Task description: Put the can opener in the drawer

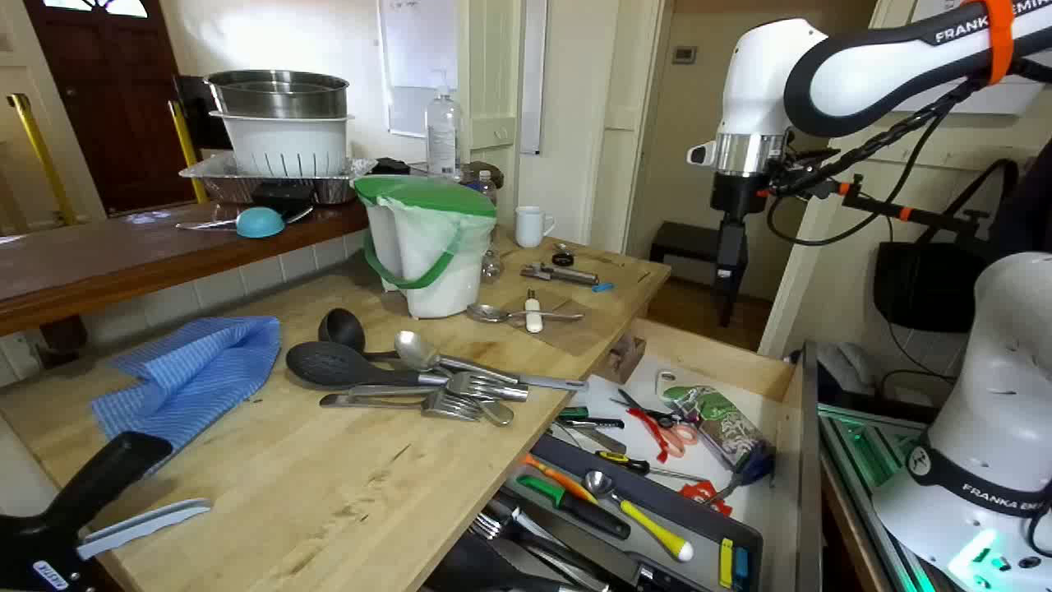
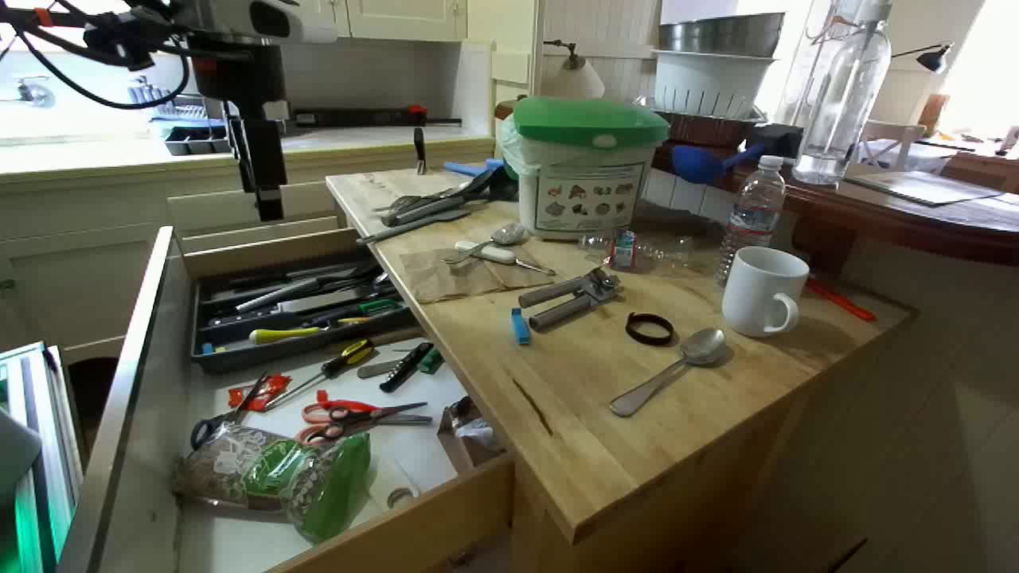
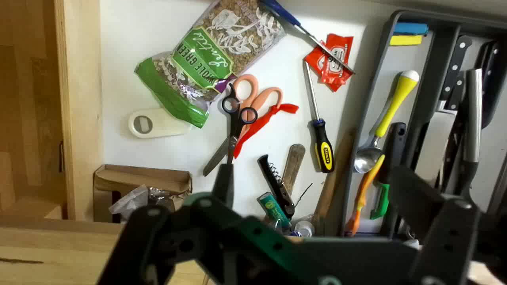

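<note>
Arm point(image 1: 754, 86): high over drawer point(image 1: 723, 363) | jaws: downward, spread | can opener point(image 2: 585, 299): on counter point(image 2: 609, 458)

Drawer point(image 3: 285, 130) — partly behind the tool point(image 3: 312, 170) (wrist view).

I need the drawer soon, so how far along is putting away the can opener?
Done: the drawer stands open. In hand: nothing; the gripper hangs open and empty. Left: the can opener lies on the counter, so it has yet to be grasped, carried over and released into the drawer.
</note>
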Available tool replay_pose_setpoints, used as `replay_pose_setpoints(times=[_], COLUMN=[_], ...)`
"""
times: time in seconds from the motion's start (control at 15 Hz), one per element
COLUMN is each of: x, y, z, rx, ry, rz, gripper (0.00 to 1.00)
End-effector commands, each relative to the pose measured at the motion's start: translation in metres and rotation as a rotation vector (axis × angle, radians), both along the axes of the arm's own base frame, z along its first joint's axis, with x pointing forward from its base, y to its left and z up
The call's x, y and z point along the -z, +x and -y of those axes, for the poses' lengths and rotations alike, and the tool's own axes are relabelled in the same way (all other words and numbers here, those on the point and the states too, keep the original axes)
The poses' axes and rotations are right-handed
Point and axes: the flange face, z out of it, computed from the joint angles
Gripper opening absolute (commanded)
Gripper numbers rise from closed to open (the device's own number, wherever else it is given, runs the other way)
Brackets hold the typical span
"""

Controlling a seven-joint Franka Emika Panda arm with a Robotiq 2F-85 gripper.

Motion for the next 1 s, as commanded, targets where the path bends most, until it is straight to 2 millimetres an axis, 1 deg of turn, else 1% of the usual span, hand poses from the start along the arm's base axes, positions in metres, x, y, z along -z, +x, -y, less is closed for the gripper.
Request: replay_pose_setpoints(times=[0.0, 0.6, 0.67, 0.8, 0.93], x=[0.000, 0.000, -0.002, -0.013, -0.018], y=[0.000, 0.000, 0.007, 0.026, 0.048], z=[0.000, 0.000, 0.002, 0.009, 0.013], rx=[0.000, 0.000, 0.014, 0.005, 0.040], ry=[0.000, 0.000, -0.018, 0.001, 0.031], rz=[-0.001, -0.001, 0.042, 0.169, 0.267], gripper=[1.00, 1.00, 1.00, 1.00, 1.00])
